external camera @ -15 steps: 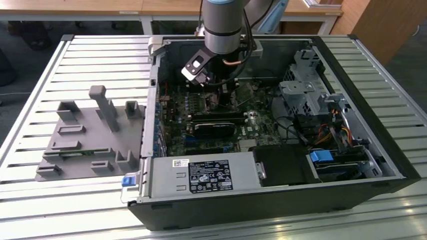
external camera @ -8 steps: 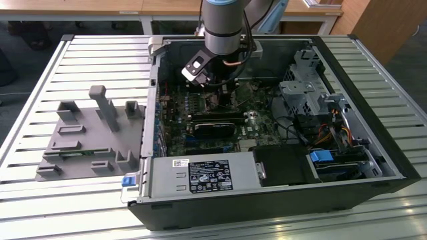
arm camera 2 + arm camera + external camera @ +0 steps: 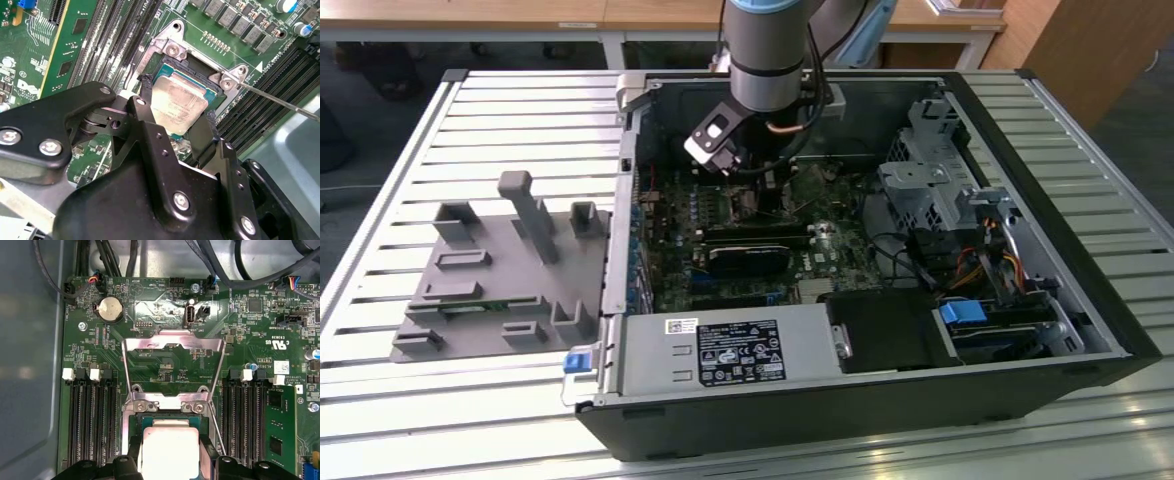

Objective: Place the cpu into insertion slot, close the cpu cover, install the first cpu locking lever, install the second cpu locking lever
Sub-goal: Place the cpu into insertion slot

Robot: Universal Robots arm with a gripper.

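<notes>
Cpu (image 3: 179,106) clamped in my end effector (image 3: 178,114) at the insertion slot (image 3: 196,68), first wrist view gives me the cpu cover (image 3: 172,342) standing open, memory slots (image 3: 90,425) flanking.

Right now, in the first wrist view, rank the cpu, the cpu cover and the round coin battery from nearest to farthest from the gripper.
1. cpu: gripped between the jaws of the gripper.
2. cpu cover: swung open, standing just beyond the cpu.
3. coin battery: farthest, out past the cover's far bar.
</notes>
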